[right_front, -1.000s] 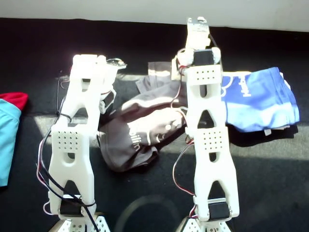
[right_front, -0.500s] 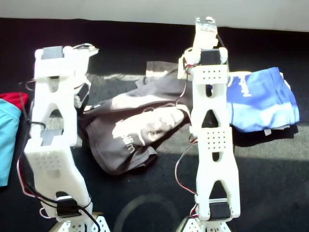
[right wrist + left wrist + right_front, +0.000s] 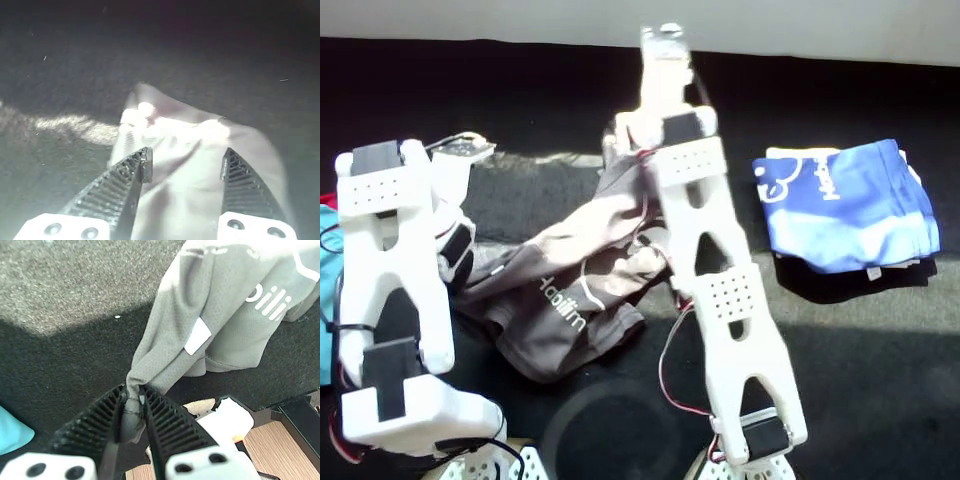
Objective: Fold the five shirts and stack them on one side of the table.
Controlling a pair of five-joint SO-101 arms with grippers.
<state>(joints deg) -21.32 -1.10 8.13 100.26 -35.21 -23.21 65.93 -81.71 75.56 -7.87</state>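
A crumpled grey shirt [image 3: 570,290] with white lettering lies in the middle of the black table. My left gripper [image 3: 132,392] is shut on a bunched corner of the grey shirt [image 3: 225,315], and the cloth hangs away from its fingers. In the high view the left gripper [image 3: 468,272] is at the shirt's left edge. My right gripper [image 3: 186,162] stands open above the far edge of the grey shirt [image 3: 195,145], with cloth below the gap between its fingers. In the high view the right gripper [image 3: 625,165] is at the shirt's far end.
A folded blue shirt [image 3: 845,205] lies on top of a dark one at the right side of the table. A cyan shirt [image 3: 324,300] and a bit of red cloth [image 3: 325,200] show at the left edge. The table's front edge [image 3: 280,440] is near the left arm's base.
Both arms have swung to the left. The left gripper has dragged the grey shirt leftward, stretching it out. The right gripper has moved away from the blue shirt to the grey shirt's far edge.
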